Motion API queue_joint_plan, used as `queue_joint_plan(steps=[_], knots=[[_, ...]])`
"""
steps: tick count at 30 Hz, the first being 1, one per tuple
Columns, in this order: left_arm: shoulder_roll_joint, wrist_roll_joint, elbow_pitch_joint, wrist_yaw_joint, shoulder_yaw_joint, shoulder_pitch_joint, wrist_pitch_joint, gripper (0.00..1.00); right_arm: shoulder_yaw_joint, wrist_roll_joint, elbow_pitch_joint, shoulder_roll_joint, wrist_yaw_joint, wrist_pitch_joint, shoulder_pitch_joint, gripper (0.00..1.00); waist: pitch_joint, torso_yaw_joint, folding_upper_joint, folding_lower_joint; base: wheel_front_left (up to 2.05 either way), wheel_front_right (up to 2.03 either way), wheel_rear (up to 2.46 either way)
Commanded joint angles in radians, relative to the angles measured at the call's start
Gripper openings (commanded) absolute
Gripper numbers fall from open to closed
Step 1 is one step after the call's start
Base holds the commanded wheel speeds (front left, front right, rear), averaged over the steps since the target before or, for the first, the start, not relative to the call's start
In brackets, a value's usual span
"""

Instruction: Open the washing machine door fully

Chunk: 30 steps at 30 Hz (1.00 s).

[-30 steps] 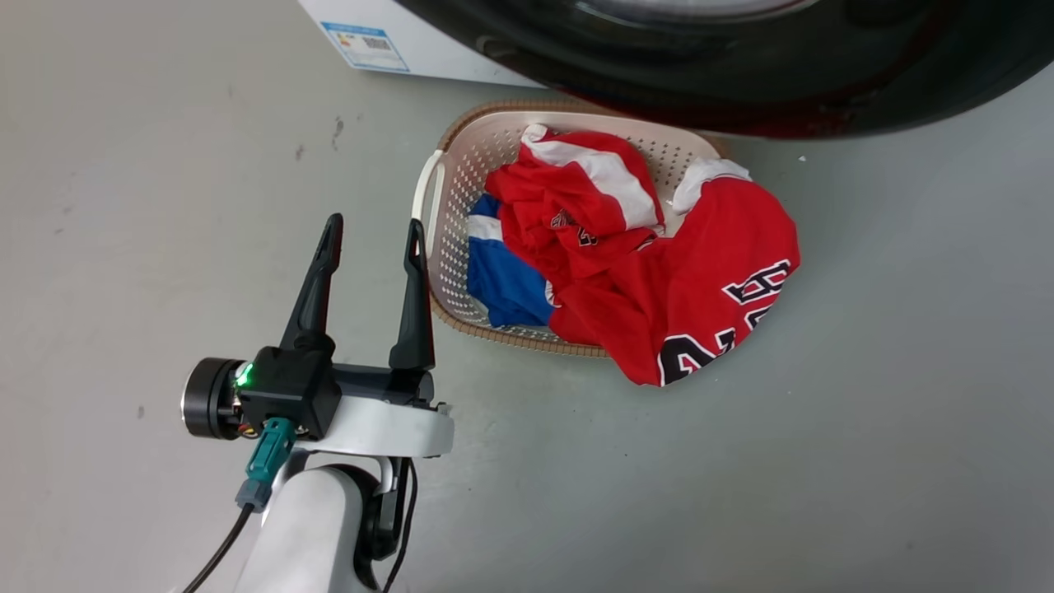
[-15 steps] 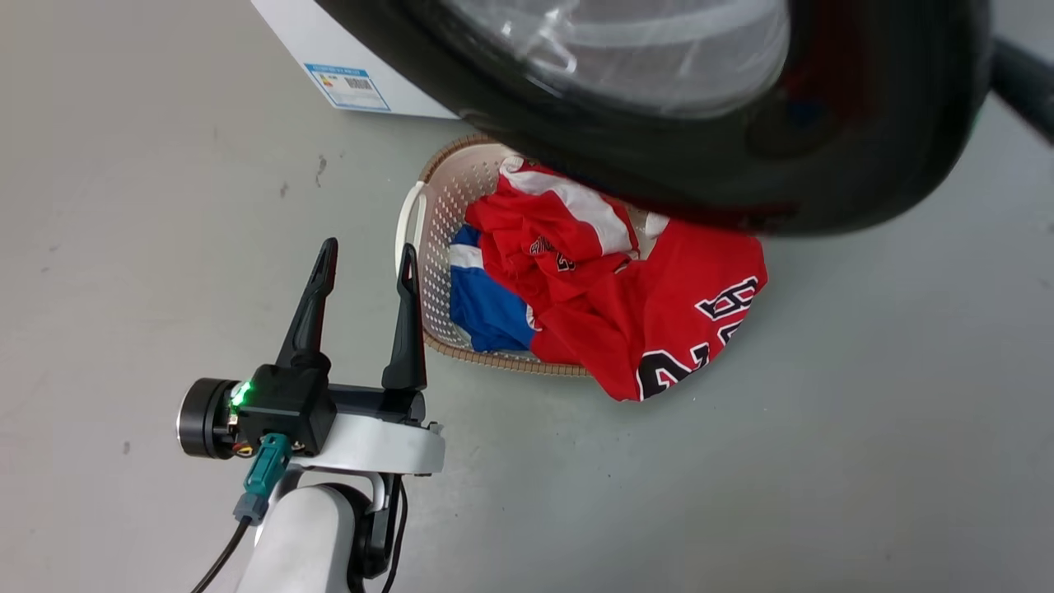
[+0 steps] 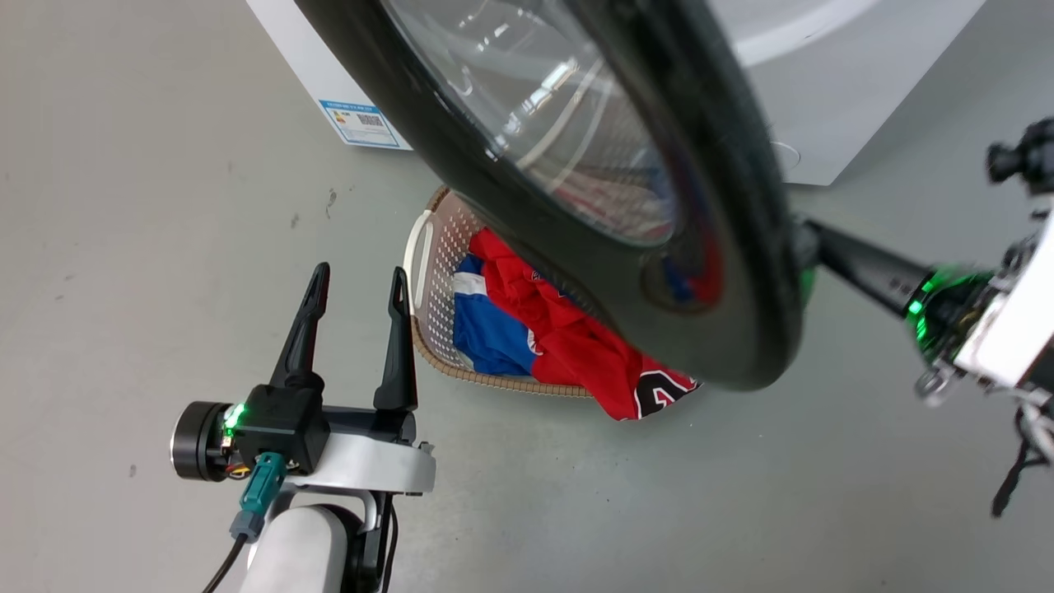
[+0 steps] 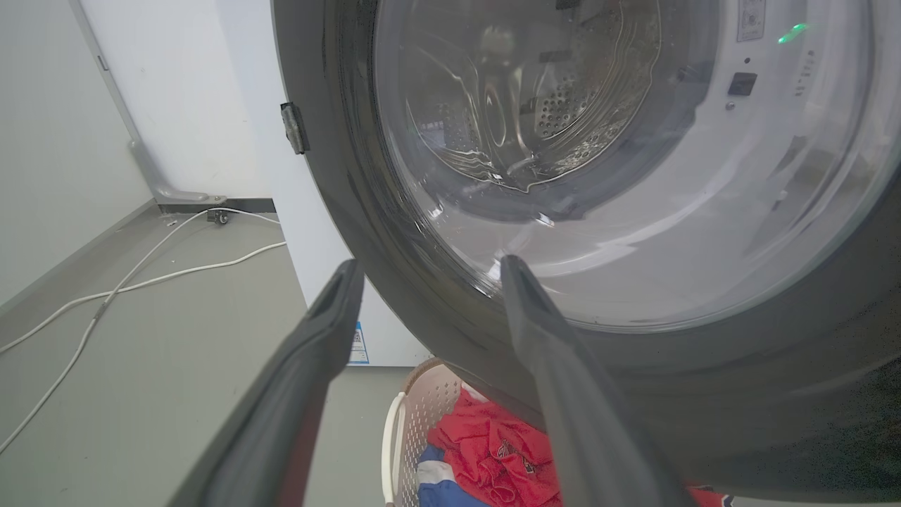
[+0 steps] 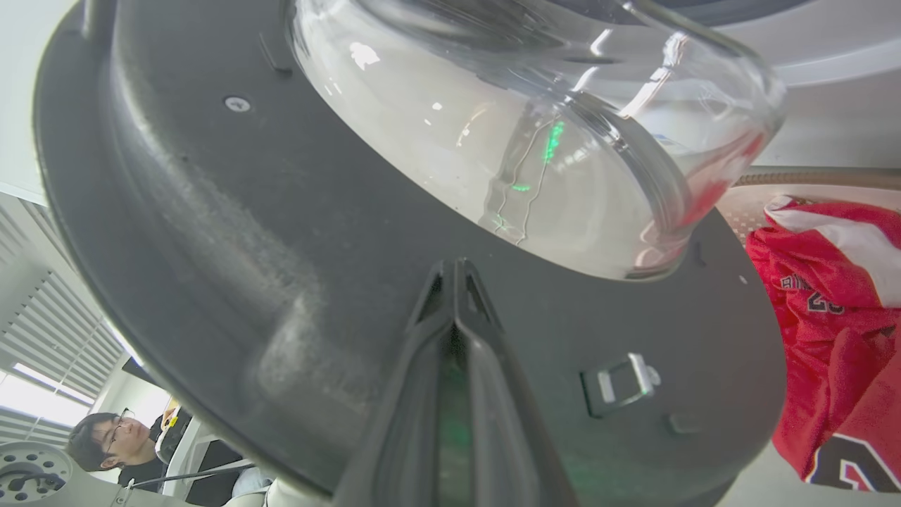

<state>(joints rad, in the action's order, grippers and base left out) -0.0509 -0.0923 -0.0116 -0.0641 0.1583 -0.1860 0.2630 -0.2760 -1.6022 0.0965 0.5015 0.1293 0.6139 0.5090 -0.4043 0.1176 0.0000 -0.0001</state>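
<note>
Right arm reaches in from the right side, right claw [image 3: 805,240] pinched together, tips against the inner face of the big round glossy black washing machine door [image 3: 576,165], next to its bulging clear glass bowl. Left arm sits low, left claw [image 3: 359,272] spread apart over the grey floor [image 3: 123,206], just beside the cream perforated laundry basket [image 3: 436,280]. The door stands swung out from the white front-loading washing machine [image 3: 823,91], above the basket.

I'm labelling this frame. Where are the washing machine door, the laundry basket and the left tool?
washing machine door [image 3: 733,247], head view, black outer rim.
laundry basket [image 3: 436,263], head view, perforated left wall.
left tool [image 3: 360,270], head view, midway between its fingertips.
</note>
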Motion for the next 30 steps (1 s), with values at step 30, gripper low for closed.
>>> queue_joint_plan(steps=[30], knots=[[0.001, 0.019, -0.02, 0.009, -0.015, 0.108, 0.003, 1.0, -0.188, 0.055, 0.006, -0.157, 0.003, -0.002, -0.194, 0.0, 0.178, 0.045, 0.0, 0.0001, 0.0, 0.0, 0.0]])
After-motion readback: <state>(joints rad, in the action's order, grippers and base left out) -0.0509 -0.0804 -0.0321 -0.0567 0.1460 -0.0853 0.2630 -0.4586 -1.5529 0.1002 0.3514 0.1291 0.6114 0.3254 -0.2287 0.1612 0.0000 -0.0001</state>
